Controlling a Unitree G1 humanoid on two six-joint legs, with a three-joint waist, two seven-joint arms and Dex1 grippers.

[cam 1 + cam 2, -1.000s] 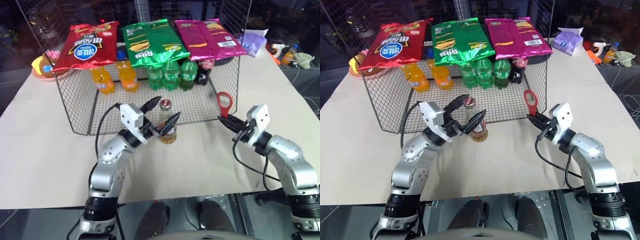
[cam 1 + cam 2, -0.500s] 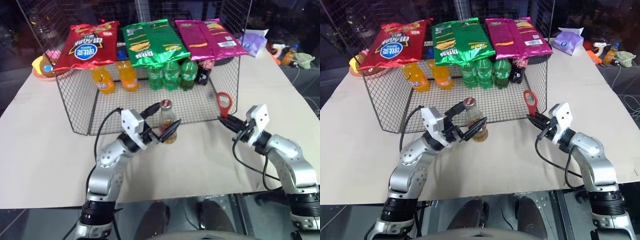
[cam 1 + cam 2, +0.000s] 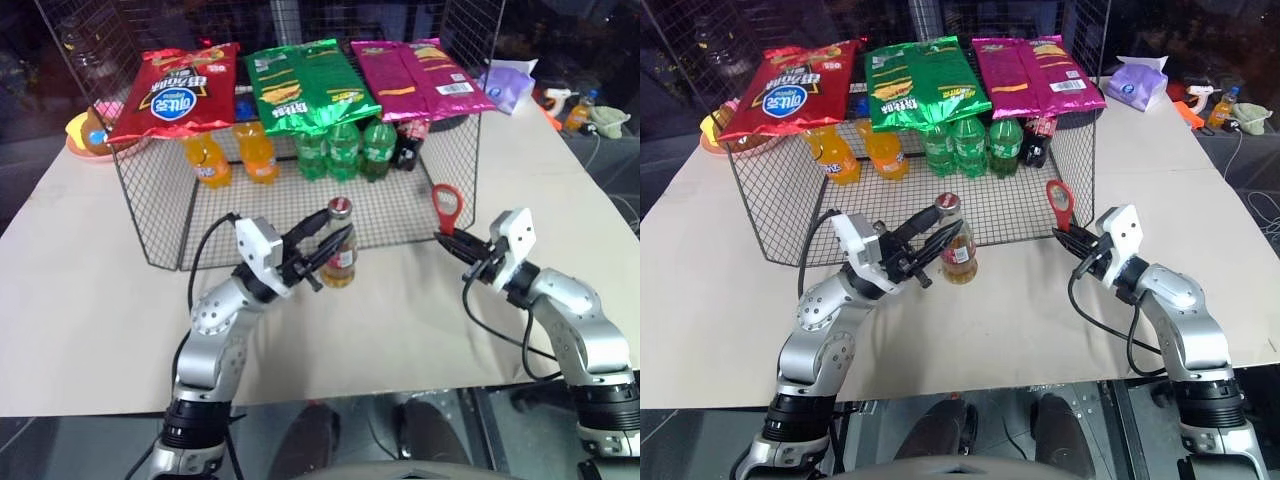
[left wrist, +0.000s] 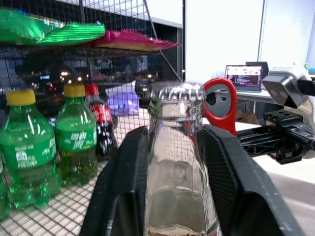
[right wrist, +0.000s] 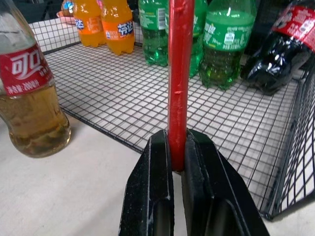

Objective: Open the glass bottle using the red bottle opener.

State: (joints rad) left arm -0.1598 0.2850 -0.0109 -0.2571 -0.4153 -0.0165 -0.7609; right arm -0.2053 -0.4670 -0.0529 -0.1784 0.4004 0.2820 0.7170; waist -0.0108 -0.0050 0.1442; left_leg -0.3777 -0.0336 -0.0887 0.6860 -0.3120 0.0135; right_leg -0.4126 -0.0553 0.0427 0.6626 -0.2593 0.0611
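Left pincer [image 3: 322,246] fingers, wide a second ago, now closed on glass bottle [image 3: 339,252] neck. Right pincer [image 3: 450,240] clamps red bottle opener [image 3: 449,207] upright. Bottle steadied; cap prying next.

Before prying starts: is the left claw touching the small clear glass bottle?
Touching. In the left wrist view both black fingers press against the glass bottle's sides with no gap.

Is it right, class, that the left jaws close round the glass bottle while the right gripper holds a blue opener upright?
Not quite: the opener is red, as the right wrist view shows. The left gripper does close round the bottle, and the right gripper holds the opener upright.
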